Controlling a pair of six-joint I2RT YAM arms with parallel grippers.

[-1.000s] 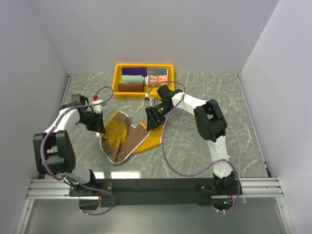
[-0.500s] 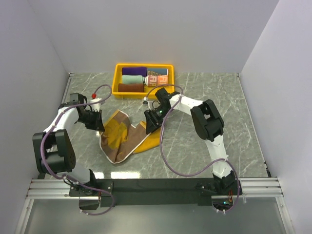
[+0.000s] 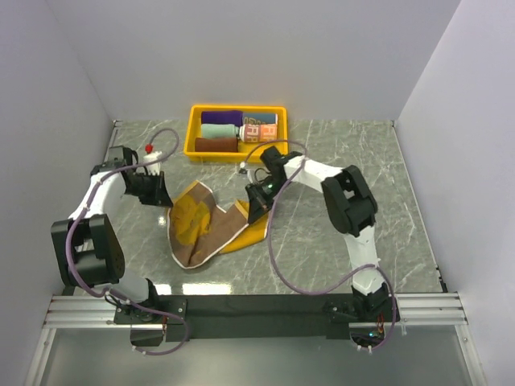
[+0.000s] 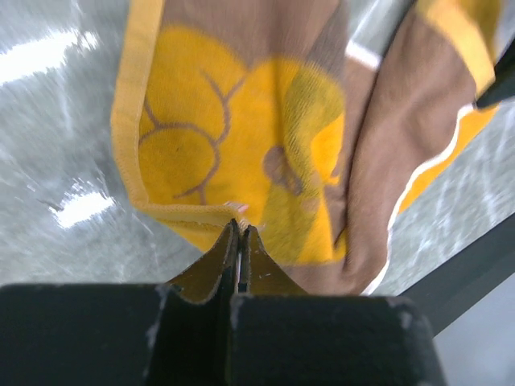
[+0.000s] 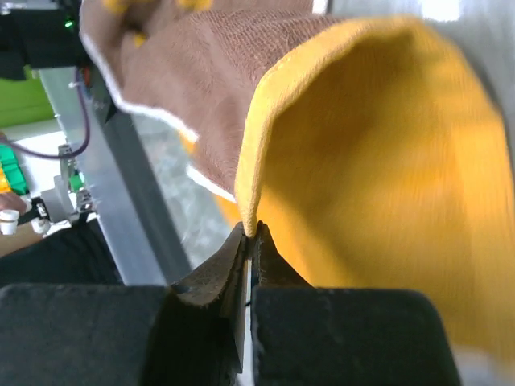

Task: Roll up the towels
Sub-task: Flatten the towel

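While pinched at two edges, lies crumpled and unrolled on the bench (image 3: 338, 161), just in front of the yellow tray (image 3: 191, 138) on the side nearer the arm bases: brown towel (image 3: 201, 233) with yellow bear and border. Left fingers (image 4: 239, 232), in front of the tray's left end, pressed fully together on the towel's yellow-bordered hem, caught at the very tips, bear print spread out beyond. Right fingers (image 5: 249, 235), in front of the tray's right half, likewise closed tight, gripping the opposite edge at a fold where yellow face meets brown back, cloth standing up from the tips there. Between the two grips, bunched and dipping, with the loose bulk trailing away from the tray. Inside the tray, already rolled and packed close together: purple roll (image 3: 221, 117) against the far wall on the left, mint roll (image 3: 219, 130) next toward the front, maroon roll (image 3: 216, 145) along the near wall, blue-grey roll (image 3: 259, 125) with lettering and orange-and-white roll filling the right part.
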